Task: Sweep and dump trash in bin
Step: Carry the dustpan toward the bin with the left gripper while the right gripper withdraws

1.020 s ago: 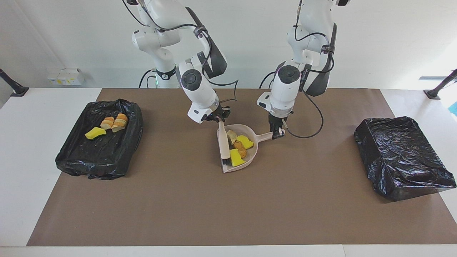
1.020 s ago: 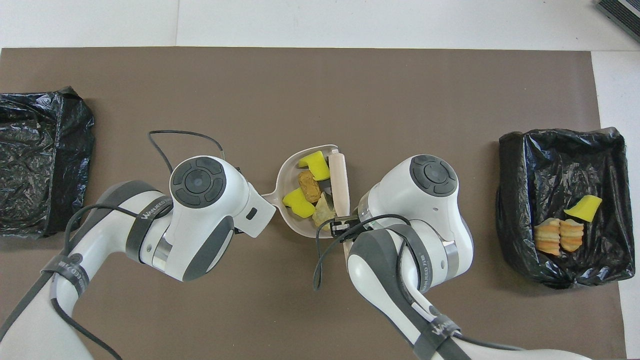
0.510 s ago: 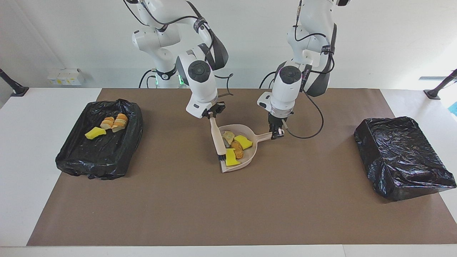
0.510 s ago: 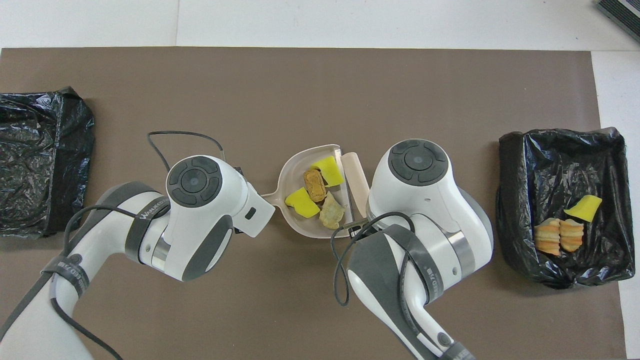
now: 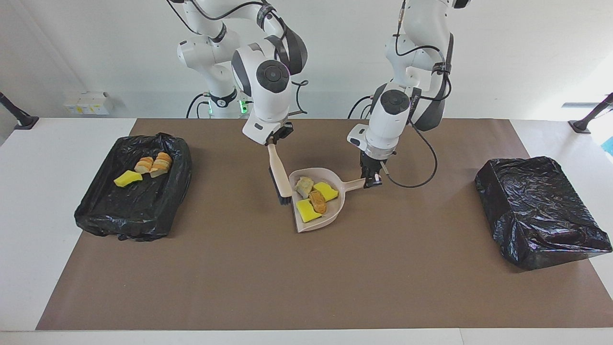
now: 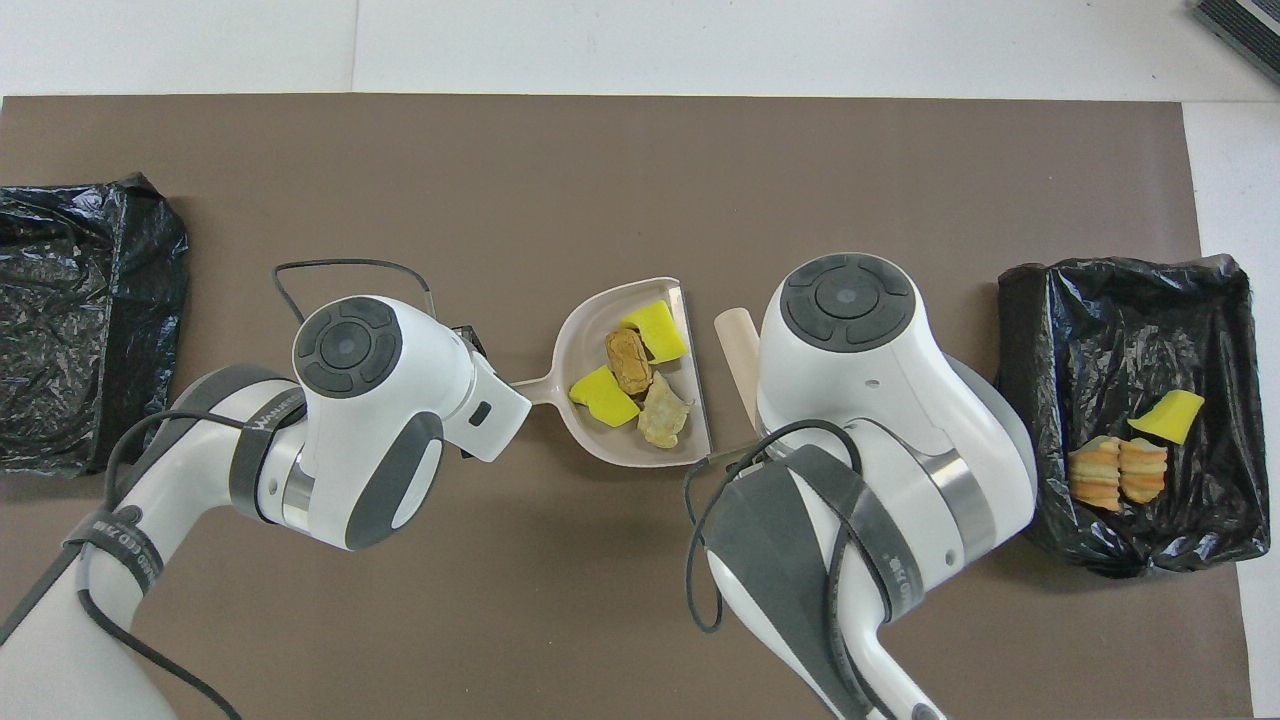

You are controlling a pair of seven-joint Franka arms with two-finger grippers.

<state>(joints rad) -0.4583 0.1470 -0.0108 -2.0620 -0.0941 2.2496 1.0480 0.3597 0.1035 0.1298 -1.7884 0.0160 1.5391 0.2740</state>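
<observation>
Brown worktop: sweep looks done, 4 trash pcs in dustpan, 3 in bin. L tool clamped on pan handle, R tool on brush. Dump pending.

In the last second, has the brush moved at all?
Yes. The brush, held by the right gripper, has lifted out of the dustpan and swung toward the bin that holds trash, and now hangs just outside the pan's open edge.
</observation>
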